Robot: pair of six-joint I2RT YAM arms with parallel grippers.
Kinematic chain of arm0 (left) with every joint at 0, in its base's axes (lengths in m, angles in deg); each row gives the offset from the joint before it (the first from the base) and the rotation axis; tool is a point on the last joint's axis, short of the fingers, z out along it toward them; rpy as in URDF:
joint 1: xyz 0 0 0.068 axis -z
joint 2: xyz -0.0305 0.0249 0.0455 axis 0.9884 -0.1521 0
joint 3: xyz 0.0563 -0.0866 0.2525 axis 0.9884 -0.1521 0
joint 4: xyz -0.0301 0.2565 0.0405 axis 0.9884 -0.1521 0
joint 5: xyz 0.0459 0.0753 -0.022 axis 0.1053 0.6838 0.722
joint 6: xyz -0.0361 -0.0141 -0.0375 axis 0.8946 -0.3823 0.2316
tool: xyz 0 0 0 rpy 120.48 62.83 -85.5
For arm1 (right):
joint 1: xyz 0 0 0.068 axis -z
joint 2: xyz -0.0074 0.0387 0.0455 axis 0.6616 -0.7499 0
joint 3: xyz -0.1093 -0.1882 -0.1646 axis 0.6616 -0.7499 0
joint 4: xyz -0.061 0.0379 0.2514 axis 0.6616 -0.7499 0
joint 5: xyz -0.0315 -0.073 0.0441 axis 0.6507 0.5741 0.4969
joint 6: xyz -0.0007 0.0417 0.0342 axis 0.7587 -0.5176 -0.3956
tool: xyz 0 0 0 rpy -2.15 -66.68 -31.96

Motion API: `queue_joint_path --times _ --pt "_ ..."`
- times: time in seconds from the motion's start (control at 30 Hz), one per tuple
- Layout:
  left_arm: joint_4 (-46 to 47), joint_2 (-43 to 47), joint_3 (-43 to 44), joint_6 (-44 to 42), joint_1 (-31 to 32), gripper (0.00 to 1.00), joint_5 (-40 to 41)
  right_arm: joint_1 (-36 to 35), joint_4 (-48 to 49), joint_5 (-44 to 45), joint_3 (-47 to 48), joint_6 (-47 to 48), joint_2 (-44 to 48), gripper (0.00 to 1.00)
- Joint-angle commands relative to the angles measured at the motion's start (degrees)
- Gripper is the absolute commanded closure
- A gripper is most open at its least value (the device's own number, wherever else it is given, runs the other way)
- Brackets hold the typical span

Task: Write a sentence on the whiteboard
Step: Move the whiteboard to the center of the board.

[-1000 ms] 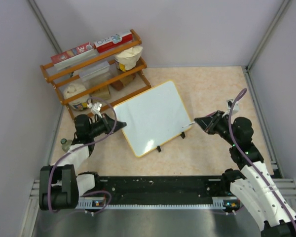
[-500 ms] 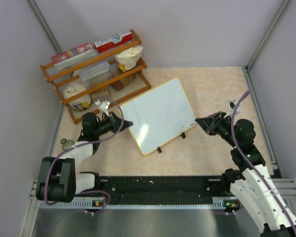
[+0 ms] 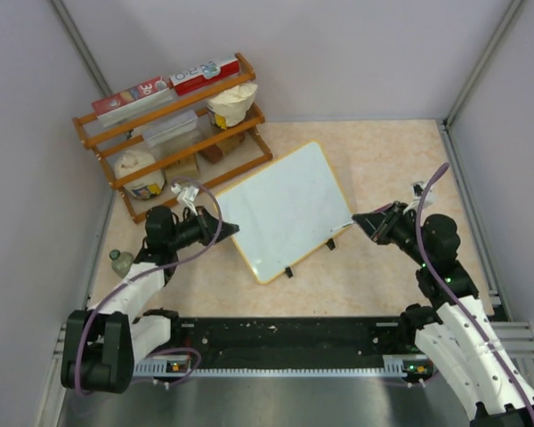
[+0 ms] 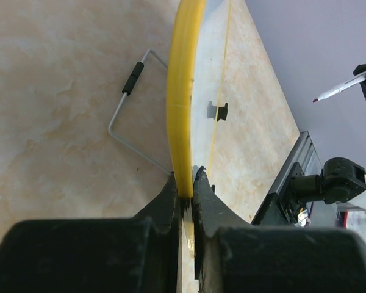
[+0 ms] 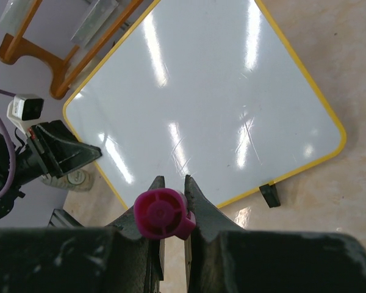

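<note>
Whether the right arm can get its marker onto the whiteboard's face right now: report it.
Probably yes: the right end effector holds the marker beside the whiteboard, whose face lies bare; the left end effector grips only the opposite rim.

The left end effector (image 3: 234, 229) has moved rightward, shifting the whiteboard (image 3: 289, 209) along with it

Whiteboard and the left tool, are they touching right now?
Touching. The left wrist view shows the left tool shut on the yellow rim of the whiteboard, one finger pressed against each side with no gap.
</note>
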Motion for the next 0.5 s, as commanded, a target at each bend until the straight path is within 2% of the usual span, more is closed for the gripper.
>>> queue_joint_path --times 0.0,0.27,0.47 --pt "-14.4 1.4 -0.8 -9.0 0.9 1.00 3.9 0.4 0.9 0.1 1.7 1.0 -0.3 1.00" --pt "-18.1 -0.8 1.4 -9.7 0.9 1.00 8.2 0.4 0.9 0.0 1.4 0.8 0.1 1.00" --pt "-25.5 4.4 3.0 -10.2 1.0 0.87 16.7 0.4 0.9 0.1 1.3 0.8 0.5 1.00"
